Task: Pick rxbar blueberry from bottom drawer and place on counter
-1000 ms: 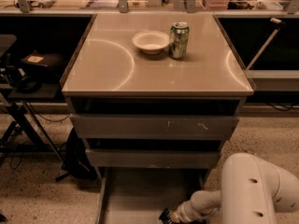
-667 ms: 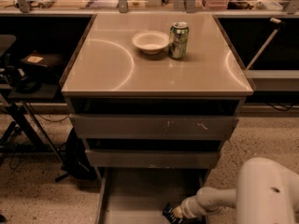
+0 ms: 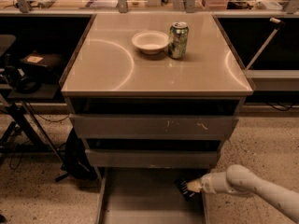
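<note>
The rxbar blueberry shows only as a small dark shape near the top of the bottom drawer. It sits hard by the drawer's right wall, well below the front edge of the tabletop and toward its front right corner. The hand is right on it, closed on the bar and lifting it. The hold is the first risk: if the hold is shallow or only on a corner of the wrapper, the flat bar could likely slip out as it comes up and drop back onto the drawer floor. The second is the space overhead. The fronts of the two upper drawers sit just behind and above the hand, so a straight lift might clip them; pulling out toward the front before rising looks safer. The right drawer wall is also close enough to snag the bar. Up top, a bowl and a green soda can stand side by side near the back edge — a placement aimed there could knock the can over, so the front edge looks like the better target. The white arm comes in from the lower right, low and almost level, crossing the drawer's right wall with the wrist pointing left and slightly up — the hand is up near the drawer's rim.
</note>
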{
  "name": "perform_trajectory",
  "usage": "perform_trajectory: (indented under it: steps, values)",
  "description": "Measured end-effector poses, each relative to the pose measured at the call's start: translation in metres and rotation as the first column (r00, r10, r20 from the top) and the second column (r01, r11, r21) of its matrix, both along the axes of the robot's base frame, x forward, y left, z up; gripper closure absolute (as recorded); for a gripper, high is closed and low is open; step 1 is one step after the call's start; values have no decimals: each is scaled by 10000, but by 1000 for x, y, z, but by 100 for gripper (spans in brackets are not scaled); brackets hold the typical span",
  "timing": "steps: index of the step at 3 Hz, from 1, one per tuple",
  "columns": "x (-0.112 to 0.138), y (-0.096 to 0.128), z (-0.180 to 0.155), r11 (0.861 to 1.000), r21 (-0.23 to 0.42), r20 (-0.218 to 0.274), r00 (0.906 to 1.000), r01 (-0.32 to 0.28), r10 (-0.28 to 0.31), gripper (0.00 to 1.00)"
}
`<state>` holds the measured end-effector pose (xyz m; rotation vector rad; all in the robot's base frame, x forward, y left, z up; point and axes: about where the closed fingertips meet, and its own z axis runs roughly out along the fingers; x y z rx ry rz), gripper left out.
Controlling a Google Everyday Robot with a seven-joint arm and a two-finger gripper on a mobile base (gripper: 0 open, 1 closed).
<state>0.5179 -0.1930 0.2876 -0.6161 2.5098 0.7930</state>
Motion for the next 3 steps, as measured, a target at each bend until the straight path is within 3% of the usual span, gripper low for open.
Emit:
perform_trajectory:
  steps: [1, 2, 3]
  values:
    - [47, -39, 78, 9984, 551, 867, 9962, -78, 30, 100]
    - [55, -47, 95, 9970, 746, 937, 9955, -183, 113, 100]
    - [35, -54, 59, 9993, 379, 235, 9997, 13, -22, 100]
